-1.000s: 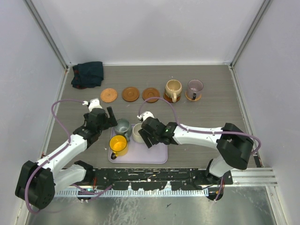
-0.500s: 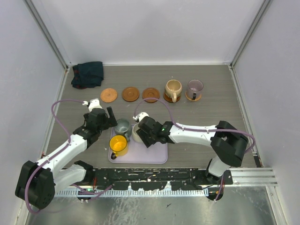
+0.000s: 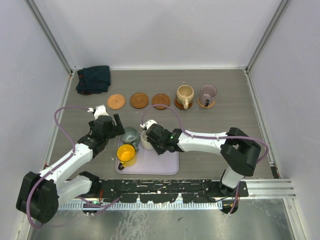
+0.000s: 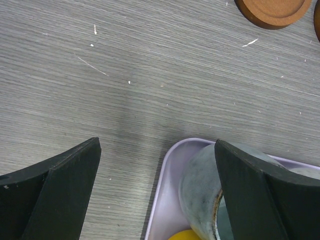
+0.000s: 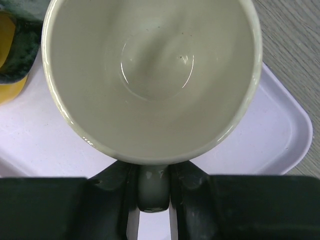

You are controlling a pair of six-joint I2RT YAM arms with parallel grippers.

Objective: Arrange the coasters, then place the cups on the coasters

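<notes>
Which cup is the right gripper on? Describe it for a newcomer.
Find the lavender tray at the near edge of the table. Of three cups on it, take the white cup, right of the grey-green cup and beyond the yellow cup. Only it is white, with its handle pinched by the right gripper.

A robotics lab test cell, not a home: a white left arm [image 3: 75, 156] and right arm [image 3: 205, 141] are bolted side by side to a metal rail [image 3: 270, 187] at the near edge of a grey wood-grain table [image 3: 225, 125]. Plain white panels [image 3: 165, 30] between aluminium posts [image 3: 49, 34] box it in, purple cables [image 3: 59, 116] loop off the arms, and the only household things are mugs [image 3: 185, 94], coasters, a tray and a folded dark cloth
</notes>
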